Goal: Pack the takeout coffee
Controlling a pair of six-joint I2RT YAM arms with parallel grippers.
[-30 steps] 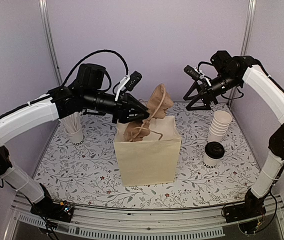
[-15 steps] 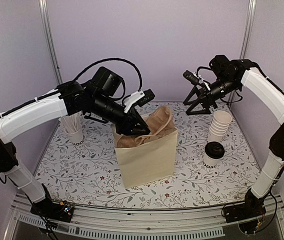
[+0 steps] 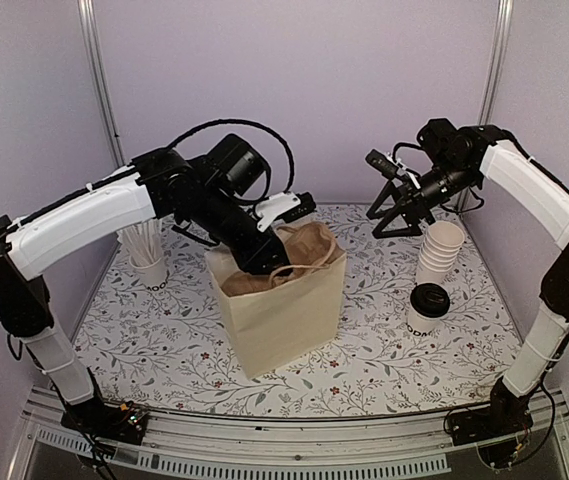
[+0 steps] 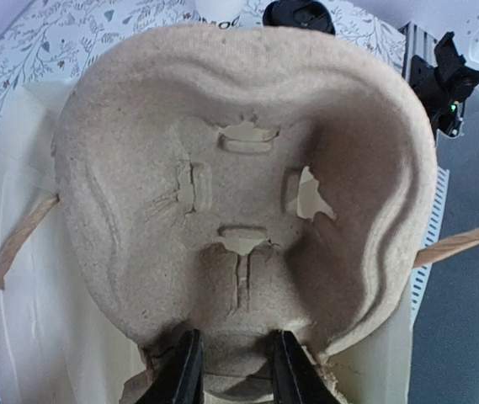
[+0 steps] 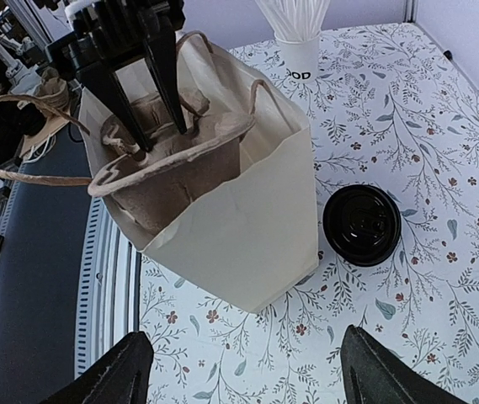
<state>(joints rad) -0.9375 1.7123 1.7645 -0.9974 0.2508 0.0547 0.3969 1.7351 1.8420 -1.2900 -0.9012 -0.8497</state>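
The takeout coffee [image 3: 428, 305], a white cup with a black lid [image 5: 361, 225], stands on the table to the right of the cream paper bag [image 3: 284, 315]. My left gripper [image 3: 263, 263] reaches down into the bag's mouth, shut on the middle of a brown pulp cup carrier [image 4: 222, 168]. The carrier [image 3: 301, 243] sits mostly inside the bag, its top still above the rim. In the left wrist view the black fingers [image 4: 190, 362] pinch the carrier's middle ridge. My right gripper [image 3: 397, 212] hangs high over the back right, open and empty [image 5: 243, 353], looking down on bag and coffee.
A stack of plain white cups [image 3: 441, 250] stands just behind the coffee. A white cup of stir sticks [image 3: 149, 262] is at the back left. The bag's twine handles [image 5: 20, 139] loop outward. The table has a floral cloth [image 3: 164, 345].
My left arm has swung down and pushed the carrier from above the bag into its mouth; the bag shifted slightly left. The right gripper drifted a little lower, still open.
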